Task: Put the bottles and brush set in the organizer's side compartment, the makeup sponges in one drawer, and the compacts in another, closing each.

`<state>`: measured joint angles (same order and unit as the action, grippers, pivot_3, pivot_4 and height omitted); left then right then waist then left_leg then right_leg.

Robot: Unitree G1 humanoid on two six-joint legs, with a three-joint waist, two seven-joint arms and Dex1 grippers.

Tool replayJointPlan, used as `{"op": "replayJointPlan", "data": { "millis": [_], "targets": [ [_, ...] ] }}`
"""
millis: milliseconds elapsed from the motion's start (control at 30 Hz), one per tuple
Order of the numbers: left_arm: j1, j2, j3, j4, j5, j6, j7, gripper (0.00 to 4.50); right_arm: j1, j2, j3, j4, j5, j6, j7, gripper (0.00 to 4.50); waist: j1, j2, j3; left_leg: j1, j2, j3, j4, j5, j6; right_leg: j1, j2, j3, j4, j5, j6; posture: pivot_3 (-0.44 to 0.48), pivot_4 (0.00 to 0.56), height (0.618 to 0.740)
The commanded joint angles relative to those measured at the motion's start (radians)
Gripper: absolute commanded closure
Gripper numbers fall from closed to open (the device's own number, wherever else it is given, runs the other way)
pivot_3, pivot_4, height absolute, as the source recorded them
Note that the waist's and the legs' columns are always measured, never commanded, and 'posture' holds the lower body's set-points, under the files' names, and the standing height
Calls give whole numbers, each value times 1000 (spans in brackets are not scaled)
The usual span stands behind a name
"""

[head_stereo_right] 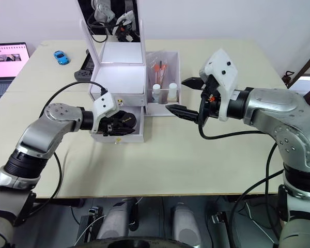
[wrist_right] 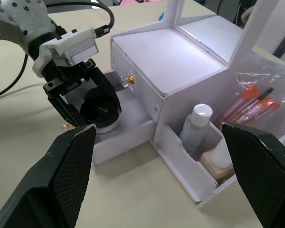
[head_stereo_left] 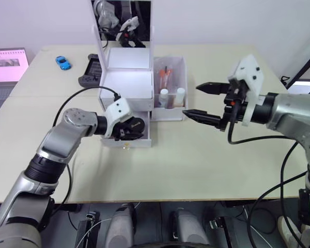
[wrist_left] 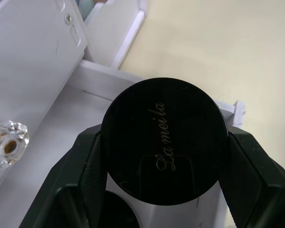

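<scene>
Black, round and glossy, the compact sits clamped between the two fingers of the left pincer, its lid carrying a faint cursive script. That pincer holds it just over the pulled-out lower drawer of the organizer, and a second dark compact looks to lie right below it in the drawer, though only an edge of it shows.

To place it well, I judge the pincer should lower until the disc rests flat on the drawer floor or on the compact beneath, then part its fingers only a little, since the drawer walls stand close on either side. After that the drawer front needs an even push to close.

Beside the left pincer, the upper drawer is shut, its faceted clear knob on a gold stem catching light. The organizer is smooth white plastic with square edges and an upright mirror lid.

The right pincer hovers empty with its fingers spread wide, just in front of the side compartment. There the bottles stand upright and the brush set leans behind them in its crinkled clear sleeve. Below both arms, the desk is pale and matte.
</scene>
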<state>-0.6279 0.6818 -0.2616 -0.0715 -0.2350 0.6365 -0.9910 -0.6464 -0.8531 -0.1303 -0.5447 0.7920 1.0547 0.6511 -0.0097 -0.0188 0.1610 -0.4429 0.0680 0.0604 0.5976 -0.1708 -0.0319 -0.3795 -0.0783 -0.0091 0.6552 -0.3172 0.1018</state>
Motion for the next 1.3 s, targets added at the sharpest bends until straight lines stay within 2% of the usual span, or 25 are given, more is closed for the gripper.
{"op": "replayJointPlan", "data": {
  "millis": [33, 167, 267, 400, 533, 667, 767, 900, 1000, 1167, 1300],
  "targets": [
    [-30, -8, 18, 10, 8, -12, 2, 39, -14, -19, -44, -26, 15, -1, -12, 0, 0, 0, 0, 0, 0, 0, 0, 0, 0, 0, 0, 0, 0, 0, 0, 0, 150, 740],
    [-42, -17, 37, -1, -16, 5, -14, 39, -10, -22, -49, -31, 19, 3, -16, 0, 0, 0, 0, 0, 0, 0, 0, 0, 0, 0, 0, 0, 0, 0, 0, 0, 150, 740],
    [-37, -21, 98, -51, -98, 46, -42, 39, -9, -24, -52, -33, 23, 3, -17, 0, 0, 0, 0, 0, 0, 0, 0, 0, 0, 0, 0, 0, 0, 0, 0, 0, 150, 740],
    [0, 29, 196, -104, -191, 79, -85, 39, -11, -29, -51, -31, 28, -3, -12, 0, -2, 0, 0, 0, 0, 0, 0, 0, 0, 0, 0, 0, 0, 0, 0, 0, 150, 740],
    [116, 119, 343, -167, -282, 63, -143, 39, -78, -47, -64, -8, 62, -9, 24, 0, -11, 1, 0, 1, 0, 0, -1, 0, 0, 0, 0, 1, 0, 0, 0, 0, 150, 740],
    [237, 136, 455, -228, -374, 98, -130, 39, -117, -60, -44, 13, 71, -20, 68, 0, -1, 1, 1, 1, 1, 0, -1, 0, 0, -1, 0, 1, 1, 0, 0, 0, 150, 740],
    [335, 100, 530, -250, -402, 110, -48, 930, -123, -70, -14, 19, 72, -22, 115, 0, 3, 1, 1, 1, 0, 1, 0, 0, 0, 1, -2, 0, 0, 0, 0, 0, 150, 740],
    [527, 85, 537, -320, -401, 99, -19, 3028, -134, -69, 18, 32, 78, -17, 147, 0, -6, 1, 0, 1, 0, 1, 0, 0, 0, 1, -3, 2, -1, 0, -1, 0, 150, 740],
    [604, 53, 525, -333, -394, 79, 16, 4467, -138, -75, 33, 38, 81, -14, 168, 0, -2, 1, 0, 1, 0, 1, 0, 0, 0, 0, -2, 1, -1, 0, 0, 0, 150, 740],
    [660, -34, 473, -289, -332, -6, 92, 4467, -145, -81, 49, 55, 61, -25, 181, 0, 0, 1, 0, 1, 0, 1, 0, 0, 0, 1, -3, 1, -1, -2, -4, 0, 150, 740],
    [631, -96, 426, -253, -303, -52, 138, 4467, -146, -87, 47, 55, 54, -26, 177, 0, -1, 1, 0, 1, 0, 1, 0, 0, 0, 1, -3, 1, -1, -2, -4, 0, 150, 740]
  ]
}}
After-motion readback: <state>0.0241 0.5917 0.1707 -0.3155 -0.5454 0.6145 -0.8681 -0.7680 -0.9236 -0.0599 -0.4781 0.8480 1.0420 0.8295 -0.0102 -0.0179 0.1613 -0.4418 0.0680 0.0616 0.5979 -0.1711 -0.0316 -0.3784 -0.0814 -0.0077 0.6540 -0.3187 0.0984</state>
